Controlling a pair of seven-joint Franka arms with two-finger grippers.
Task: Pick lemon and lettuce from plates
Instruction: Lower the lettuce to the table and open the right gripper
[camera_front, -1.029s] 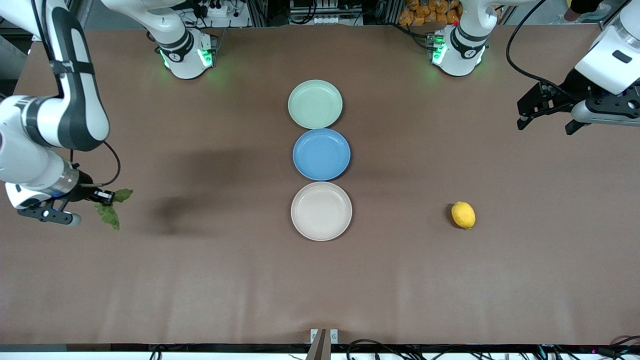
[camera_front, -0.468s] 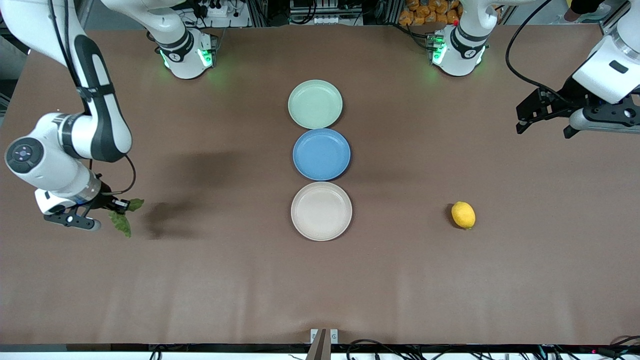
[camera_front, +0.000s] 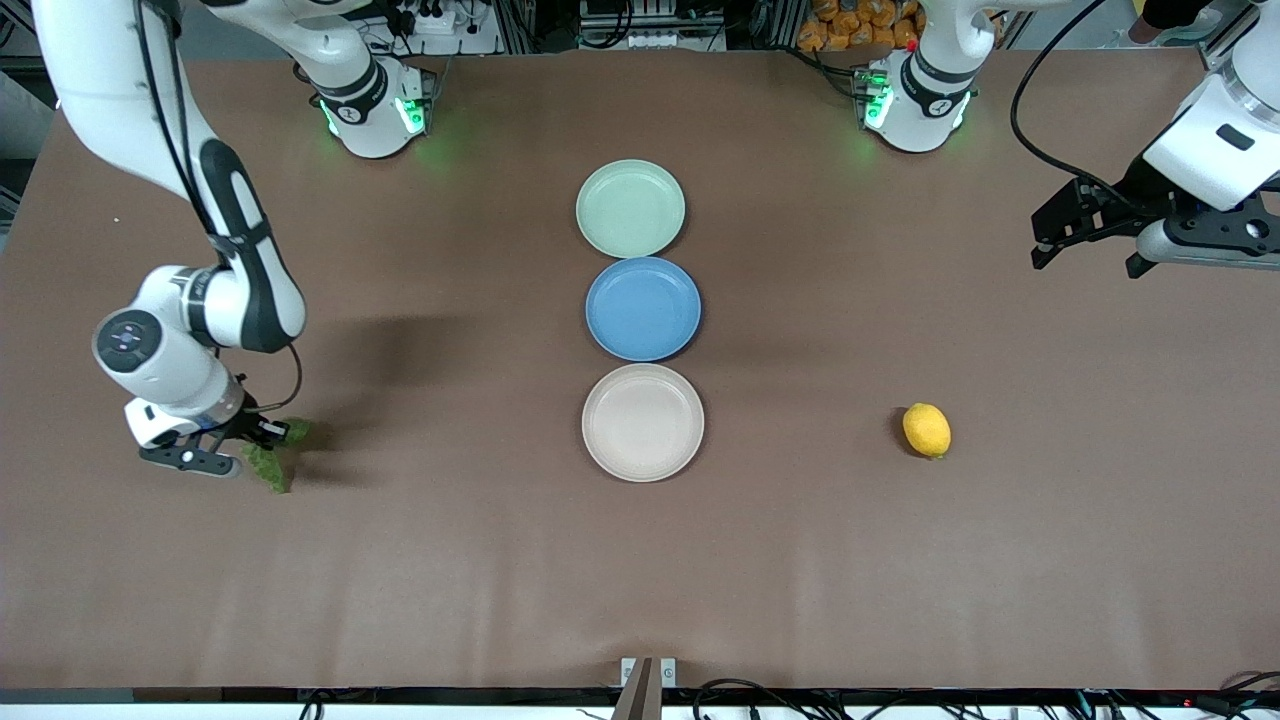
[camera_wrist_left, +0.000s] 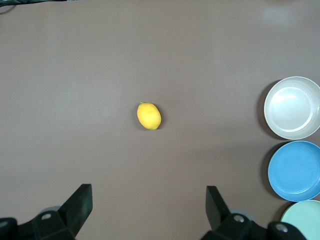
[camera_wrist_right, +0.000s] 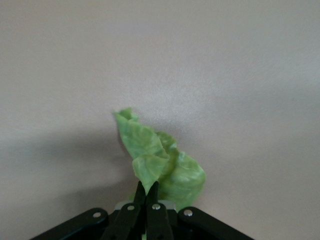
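Observation:
The lemon (camera_front: 927, 430) lies on the bare table toward the left arm's end; it also shows in the left wrist view (camera_wrist_left: 149, 115). My right gripper (camera_front: 262, 440) is shut on the lettuce (camera_front: 272, 465), low over the table at the right arm's end; the leaf shows crumpled in the right wrist view (camera_wrist_right: 160, 162) at the gripper (camera_wrist_right: 148, 189). My left gripper (camera_front: 1090, 232) is open and empty, high over the table's left arm end, its fingers (camera_wrist_left: 80, 207) spread wide. The mint plate (camera_front: 630, 208) and the cream plate (camera_front: 643, 422) hold nothing.
A blue plate (camera_front: 643, 308) sits between the mint and cream plates in a row down the table's middle. The three plates also show at the edge of the left wrist view (camera_wrist_left: 292, 107).
My right arm has carried the lettuce toward the table's middle and lower, close to the surface. My left gripper has barely moved. The lemon and plates have not moved.

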